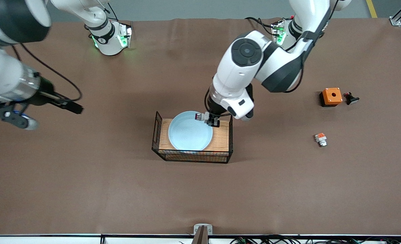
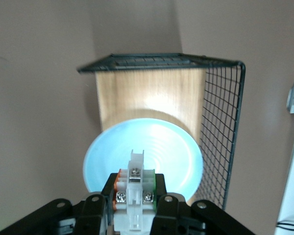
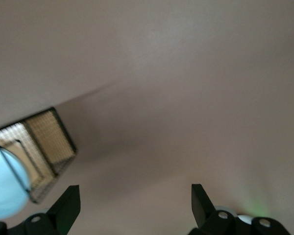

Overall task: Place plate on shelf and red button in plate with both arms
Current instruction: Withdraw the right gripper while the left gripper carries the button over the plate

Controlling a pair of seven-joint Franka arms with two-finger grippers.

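Note:
The pale blue plate (image 1: 188, 134) (image 2: 147, 144) lies flat on the wooden floor of a black wire basket (image 1: 158, 130) (image 2: 220, 122) in the middle of the table. My left gripper (image 1: 210, 120) (image 2: 134, 208) hangs over the plate's rim on the side toward the arms' bases, shut on the red button (image 1: 199, 117) (image 2: 136, 191). The button is a small white piece with screws, a green side and an orange-red side. My right gripper (image 1: 20, 119) (image 3: 134, 200) moves through the air at the right arm's end of the table, open and empty. The plate's edge (image 3: 2, 188) shows in the right wrist view.
Toward the left arm's end lie an orange square box (image 1: 331, 96) with a hole, a small dark piece (image 1: 350, 98) beside it, and a tiny white piece with an orange-red block (image 1: 321, 139) nearer the front camera. A metal bracket (image 1: 202, 230) sits at the table's front edge.

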